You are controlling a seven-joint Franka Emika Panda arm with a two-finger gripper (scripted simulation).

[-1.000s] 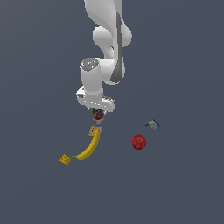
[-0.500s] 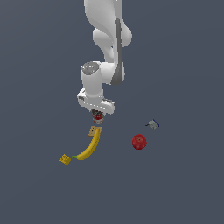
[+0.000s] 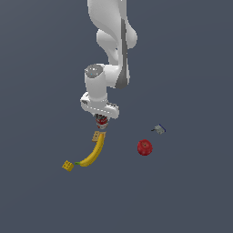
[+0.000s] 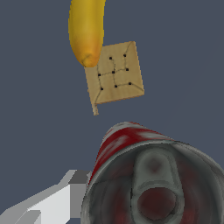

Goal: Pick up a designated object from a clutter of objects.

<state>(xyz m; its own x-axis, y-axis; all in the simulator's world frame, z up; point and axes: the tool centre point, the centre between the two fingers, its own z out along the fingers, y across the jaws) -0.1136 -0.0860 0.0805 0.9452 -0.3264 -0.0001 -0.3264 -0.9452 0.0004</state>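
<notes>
The can [image 3: 102,122] has a red-and-white label, a grey rim and a dark top. It sits between the fingers of my gripper [image 3: 102,119] under the white hand. In the wrist view the can [image 4: 148,175] fills the near field, and one grey-white finger [image 4: 48,201] presses on its side. The other finger is hidden behind the can. The gripper is shut on the can. Just beyond the can lie a tan square [image 4: 114,72] and the tip of the yellow banana [image 4: 86,30].
The banana [image 3: 93,152] curves away from the tan square [image 3: 96,135] toward a second yellow square [image 3: 68,165]. On the exterior view's right lie a red apple [image 3: 144,147] and a small grey-blue piece [image 3: 159,129]. The floor is plain dark grey.
The wrist has shifted very slightly toward the exterior view's right. The can stays under the hand, and the other objects have not moved.
</notes>
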